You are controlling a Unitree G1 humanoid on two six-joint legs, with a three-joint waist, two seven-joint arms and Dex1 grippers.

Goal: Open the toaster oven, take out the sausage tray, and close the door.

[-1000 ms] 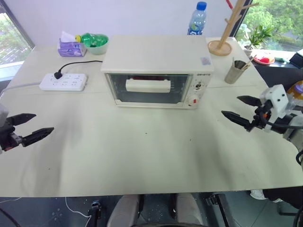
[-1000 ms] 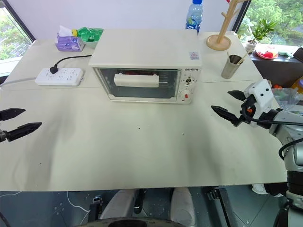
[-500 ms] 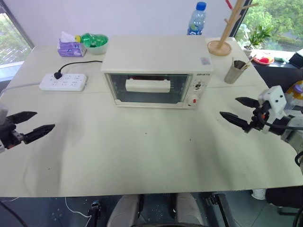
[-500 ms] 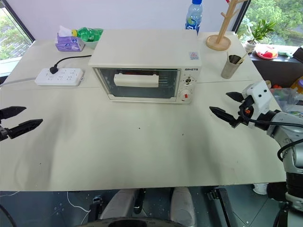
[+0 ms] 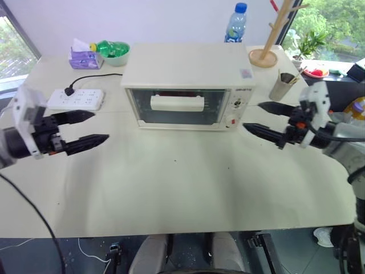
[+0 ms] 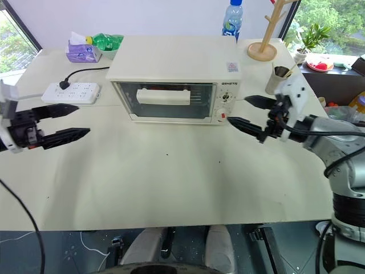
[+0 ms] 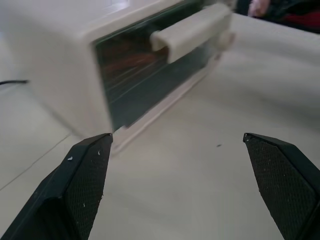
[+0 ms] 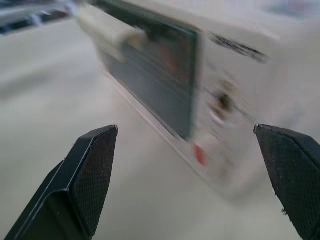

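Oven (image 5: 188, 85) sits shut toward the table's (image 5: 171, 188) far edge, door (image 5: 181, 107) closed, tray not yet out; both grippers, left (image 5: 85, 128) and right (image 5: 263, 119), spread wide and empty, flank it, so reaching the handle (image 5: 177, 103) looks next.

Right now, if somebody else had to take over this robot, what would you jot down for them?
Left gripper: open, empty, above the table left of the oven, pointing at it.
Right gripper: open, empty, beside the oven's right front corner, near its knobs.
Door: shut; handle untouched.
Tray: something reddish shows behind the glass, but it cannot be made out clearly.
Done: nothing yet.
Left: pull the door open, take the tray out, shut the door.
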